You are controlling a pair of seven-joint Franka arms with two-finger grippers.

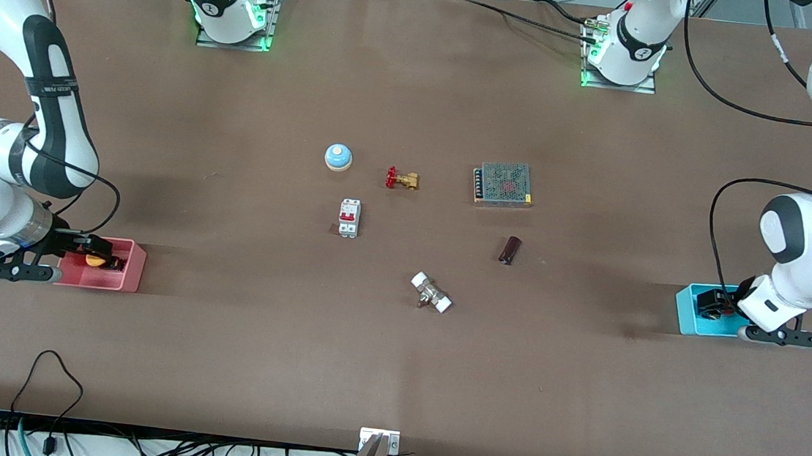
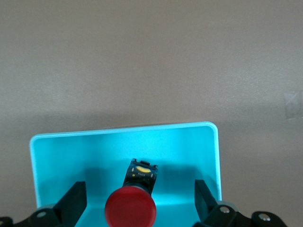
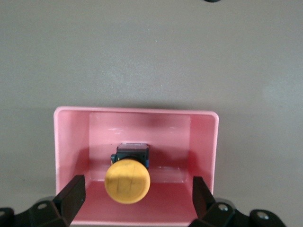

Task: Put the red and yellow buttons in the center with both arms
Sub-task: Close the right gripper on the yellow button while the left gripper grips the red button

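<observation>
The yellow button [image 3: 127, 180] lies in the pink tray [image 3: 137, 111] at the right arm's end of the table; it also shows in the front view [image 1: 94, 259]. My right gripper [image 3: 137, 195] is open, with a finger on each side of the yellow cap and apart from it. The red button [image 2: 130, 209] lies in the cyan tray [image 2: 142, 137] at the left arm's end. My left gripper [image 2: 139, 201] is open around the red cap without touching it. In the front view the left hand [image 1: 714, 303] hides most of the red button. The brown table center [image 1: 412, 243] holds several objects.
Around the center lie a blue-and-white bell [image 1: 338, 157], a brass valve with a red handwheel [image 1: 402, 179], a white-and-red breaker [image 1: 349, 218], a mesh-covered power supply [image 1: 503, 183], a dark cylinder [image 1: 510, 250] and a white-ended metal fitting [image 1: 431, 293].
</observation>
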